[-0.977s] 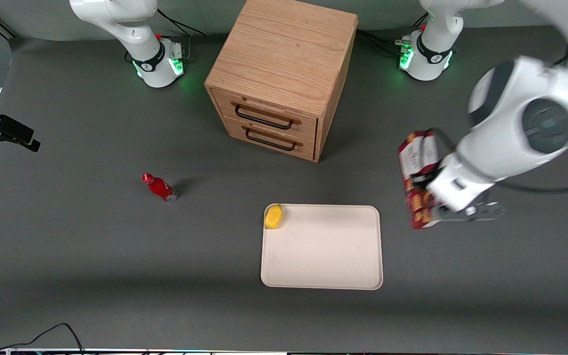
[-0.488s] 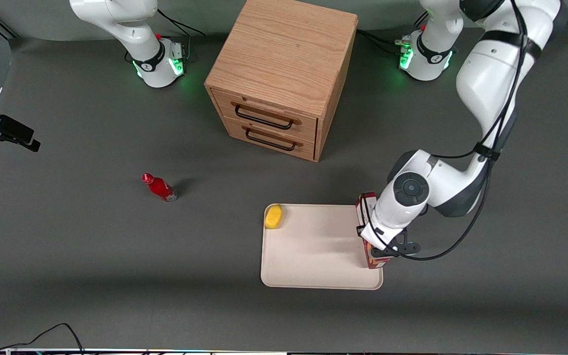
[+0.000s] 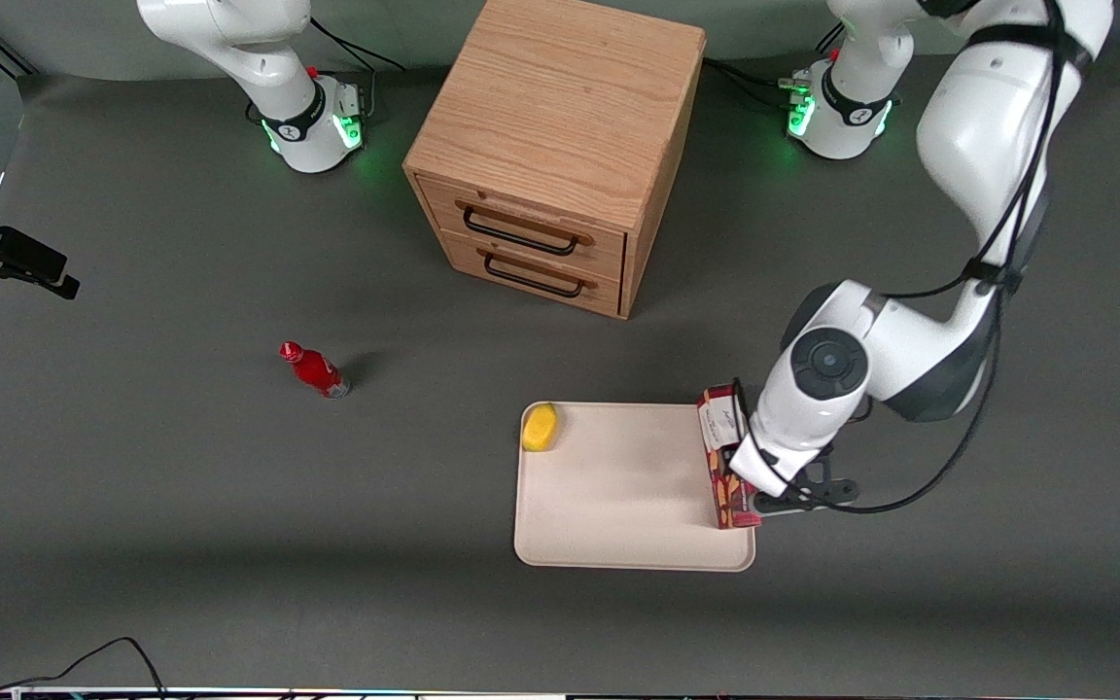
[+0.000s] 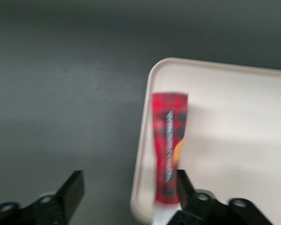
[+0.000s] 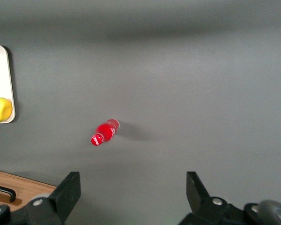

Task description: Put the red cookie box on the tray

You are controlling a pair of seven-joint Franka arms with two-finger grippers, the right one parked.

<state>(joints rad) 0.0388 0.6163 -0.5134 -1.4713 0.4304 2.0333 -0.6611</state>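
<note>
Release step: red cookie box [image 3: 727, 465] stands on the tray [image 3: 618, 506] at its working-arm edge; gripper [image 4: 126, 194] spread wide, box loose. Next: lift clear.

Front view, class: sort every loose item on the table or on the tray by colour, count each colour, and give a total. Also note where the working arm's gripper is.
Red: 2, the red cookie box and the small red bottle
Yellow: 1, the lemon
Cream-white: 1, the tray
Wood: 1, the drawer cabinet
Total: 5
The gripper is above the tray's edge at the box, jaws open.
</note>
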